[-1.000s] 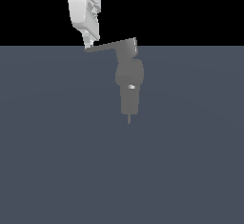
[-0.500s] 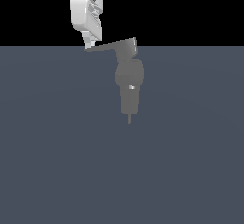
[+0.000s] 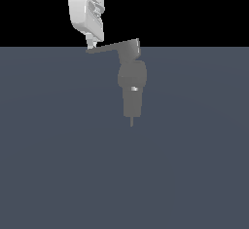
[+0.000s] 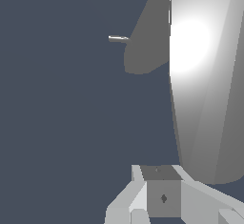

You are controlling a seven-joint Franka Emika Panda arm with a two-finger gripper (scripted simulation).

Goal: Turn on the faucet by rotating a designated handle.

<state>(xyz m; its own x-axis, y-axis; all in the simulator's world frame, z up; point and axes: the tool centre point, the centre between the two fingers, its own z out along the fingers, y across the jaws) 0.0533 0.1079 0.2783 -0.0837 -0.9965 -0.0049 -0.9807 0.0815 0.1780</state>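
the white robot gripper [image 3: 90,44] is cut off at the exterior view's upper edge, its arm out of sight. its fingertips sit at the far tip of the long, thin, flat grey handle [image 3: 113,47], on the exterior view's left, but the tips are too small to read, so i cannot tell whether it is released or clenched. the small matte grey upright faucet [image 3: 132,87] stands mid-scene on the dark blue-grey surface [image 3: 58,164], with a bright glint and a thin pin below. in the wrist view the handle [image 4: 205,75] fills the right side, glare-washed and cropped, with the gripper [image 4: 164,197] partly cut off. no writing is readable anywhere.
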